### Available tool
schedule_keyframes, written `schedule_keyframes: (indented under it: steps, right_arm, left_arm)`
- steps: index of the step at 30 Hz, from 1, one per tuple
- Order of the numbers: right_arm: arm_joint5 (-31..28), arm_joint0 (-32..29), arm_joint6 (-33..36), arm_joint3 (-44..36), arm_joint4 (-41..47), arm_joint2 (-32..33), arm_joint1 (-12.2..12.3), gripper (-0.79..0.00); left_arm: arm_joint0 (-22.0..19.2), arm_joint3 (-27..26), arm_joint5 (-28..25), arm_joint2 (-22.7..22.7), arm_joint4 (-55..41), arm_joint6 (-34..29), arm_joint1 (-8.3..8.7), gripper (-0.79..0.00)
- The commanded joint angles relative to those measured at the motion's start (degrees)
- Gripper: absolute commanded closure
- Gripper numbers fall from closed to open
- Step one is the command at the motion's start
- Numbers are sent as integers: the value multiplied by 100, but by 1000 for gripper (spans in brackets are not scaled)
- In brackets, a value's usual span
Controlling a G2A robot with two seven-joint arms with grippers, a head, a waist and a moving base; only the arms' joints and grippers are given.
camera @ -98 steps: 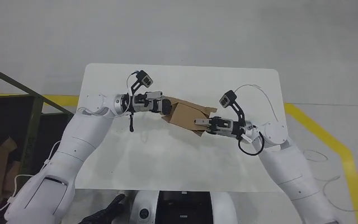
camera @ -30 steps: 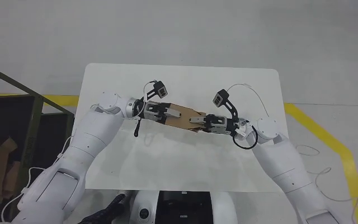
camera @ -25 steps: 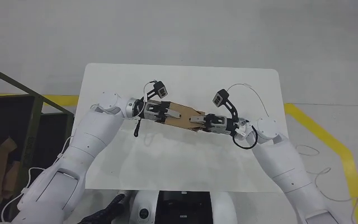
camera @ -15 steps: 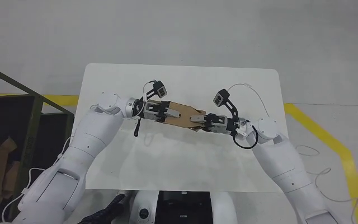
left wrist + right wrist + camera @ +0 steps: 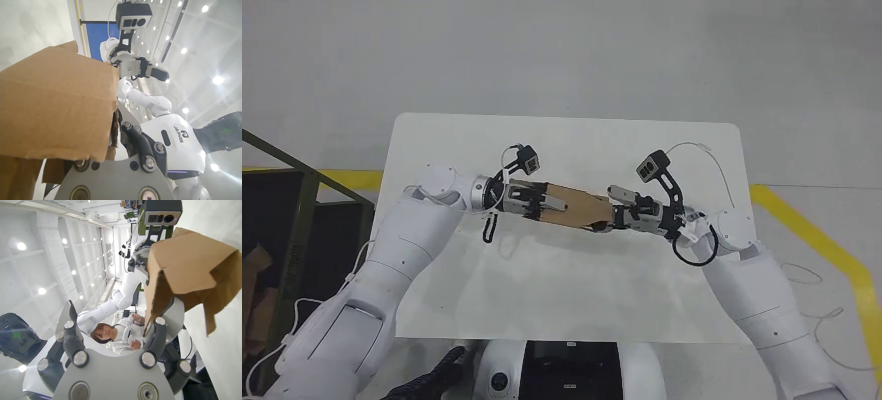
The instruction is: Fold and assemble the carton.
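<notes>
A brown cardboard carton (image 5: 574,207) hangs opened-up and lengthwise above the middle of the white table (image 5: 442,290). My left gripper (image 5: 539,199) is shut on its left end; in the left wrist view the carton (image 5: 56,98) covers one finger and the other finger (image 5: 140,140) lies alongside it. My right gripper (image 5: 610,207) stands open at the carton's right end. From the right wrist the carton (image 5: 189,264) shows folded flaps, and one panel's edge rests beside a spread finger (image 5: 158,330).
A dark green metal frame (image 5: 287,180) with cardboard below it stands off the table's left side. Yellow floor tape (image 5: 817,235) runs at the right. A thin white cable (image 5: 712,165) loops above the right arm.
The right gripper has let go of the carton's right end, opened and drawn back a little to the right. Since the earliest frame the carton has been turned, and now only the left gripper holds it.
</notes>
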Motion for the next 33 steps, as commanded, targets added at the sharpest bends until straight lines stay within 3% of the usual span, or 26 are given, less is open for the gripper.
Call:
schedule_keyframes:
  steps: [1, 8, 23, 33]
  right_arm:
    - [-9, -19, -12, -114, 11, 31, 4, -785]
    - [29, 13, -68, -407, 64, -75, -32, -785]
    - [-39, 383, -255, -221, 34, -479, -184, -785]
    - [-196, 174, -185, -300, 154, -30, -114, -785]
  left_arm:
    - [2, -12, -9, 15, 62, 45, -6, 0]
    - [16, -50, -12, 37, 124, 99, -27, 0]
    - [79, -158, -17, 18, -93, -81, -68, 0]
    - [128, -2, -13, -251, -497, -348, -35, 0]
